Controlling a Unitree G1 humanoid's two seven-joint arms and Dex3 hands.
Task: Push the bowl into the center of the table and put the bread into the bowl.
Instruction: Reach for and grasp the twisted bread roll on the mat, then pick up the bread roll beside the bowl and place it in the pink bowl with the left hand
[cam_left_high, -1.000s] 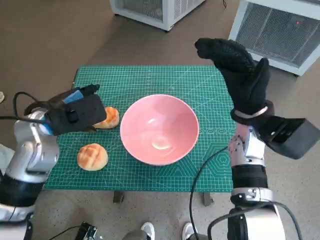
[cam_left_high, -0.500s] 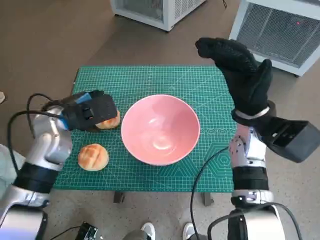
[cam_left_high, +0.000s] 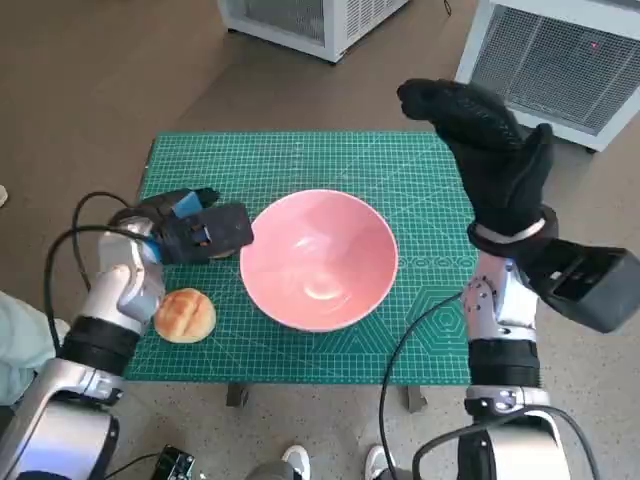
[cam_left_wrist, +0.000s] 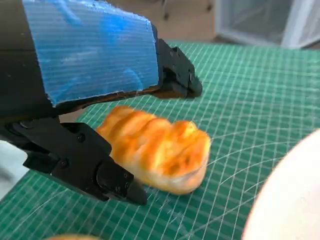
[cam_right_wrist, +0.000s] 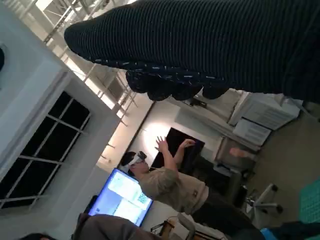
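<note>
- Head view: pink bowl (cam_left_high: 319, 258) sits approx. mid-mat on the green cutting mat (cam_left_high: 300, 160); the push step looks done, by my judgement.
- Head view: left hand (cam_left_high: 205, 232) is low over the far bread roll, which it hides here; the hand lies just beside the bowl's rim on the robot's left.
- Head view: second bread roll (cam_left_high: 185, 314) lies nearer the robot, near the mat's front-left corner, apart from bowl and hand.
- Head view: right hand (cam_left_high: 487, 150) is raised well above the table's right side, fingers extended, holding nothing; not involved w/ the bread.
- Left wrist view: far bread roll (cam_left_wrist: 159, 148) rests on the mat between the left hand's upper finger (cam_left_wrist: 172, 75) and its lower finger (cam_left_wrist: 80, 160). Fingers are apart and straddle the roll; no contact is evident, so nothing is gripped yet.
- Left wrist view: pale edge at the frame corner is the bowl rim (cam_left_wrist: 287, 197), near the roll.
- Handling, judged: roll looks light, soft and compressible, w/ a glazed ridged crust, so slightly slick on top. Take it across the middle, at opposite sides low on the loaf, w/ moderate squeeze; too much force would crush it, too little may let it slip.
- Handling, judged: bowl looks rigid and smooth; could slide if knocked on the way over the rim.
- Right wrist view: gloved right hand spans the top; a person w/ raised hands (cam_right_wrist: 170, 182) stands beside a lit screen (cam_right_wrist: 122, 197). No task items visible.
</note>
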